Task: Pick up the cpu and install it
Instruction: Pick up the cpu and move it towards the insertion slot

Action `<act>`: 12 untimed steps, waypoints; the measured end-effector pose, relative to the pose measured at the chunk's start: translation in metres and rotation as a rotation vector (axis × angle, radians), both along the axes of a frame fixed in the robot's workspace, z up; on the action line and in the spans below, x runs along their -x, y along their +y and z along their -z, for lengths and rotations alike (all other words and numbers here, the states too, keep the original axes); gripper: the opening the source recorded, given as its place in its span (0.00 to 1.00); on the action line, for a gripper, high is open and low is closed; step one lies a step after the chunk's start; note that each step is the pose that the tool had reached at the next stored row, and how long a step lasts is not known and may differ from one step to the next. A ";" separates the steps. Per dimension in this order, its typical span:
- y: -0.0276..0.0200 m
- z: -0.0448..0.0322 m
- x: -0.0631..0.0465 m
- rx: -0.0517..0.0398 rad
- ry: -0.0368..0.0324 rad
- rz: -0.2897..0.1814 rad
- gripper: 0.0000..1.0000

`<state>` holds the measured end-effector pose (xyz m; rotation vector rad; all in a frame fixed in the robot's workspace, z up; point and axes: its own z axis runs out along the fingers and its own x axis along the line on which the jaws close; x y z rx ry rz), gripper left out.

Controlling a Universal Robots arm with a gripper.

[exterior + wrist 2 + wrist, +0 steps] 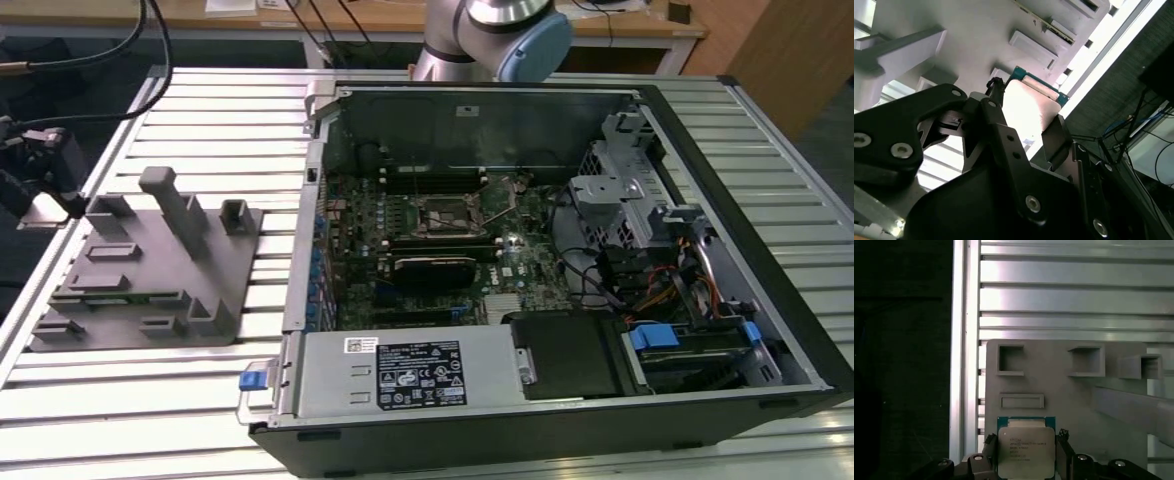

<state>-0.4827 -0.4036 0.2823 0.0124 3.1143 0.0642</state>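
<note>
A tabletop (134, 410) carries a tray (220, 300) with upright posts at the exterior view's left. Just beside it, to that view's right, lies an opened computer case (534, 440) with a motherboard (441, 230) inside. The robot arm (494, 40) rises behind the case's far wall. Near the tray's outer edge, the gripper (1025, 436) clasps the cpu (1026, 455) from two sides.

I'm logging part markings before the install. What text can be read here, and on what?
Lines of print on the cpu lid: too blurred to read.
Black and white labels on the case's silver box: too small to read.
Nothing else carries readable text.
</note>
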 end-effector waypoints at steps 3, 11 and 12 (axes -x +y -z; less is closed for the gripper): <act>0.0000 -0.0099 0.000 0.0000 -0.0003 0.000 0.55; 0.0000 -0.0344 0.000 0.0000 -0.0012 0.000 0.55; 0.0000 -0.0373 0.000 -0.0001 -0.0014 0.000 0.55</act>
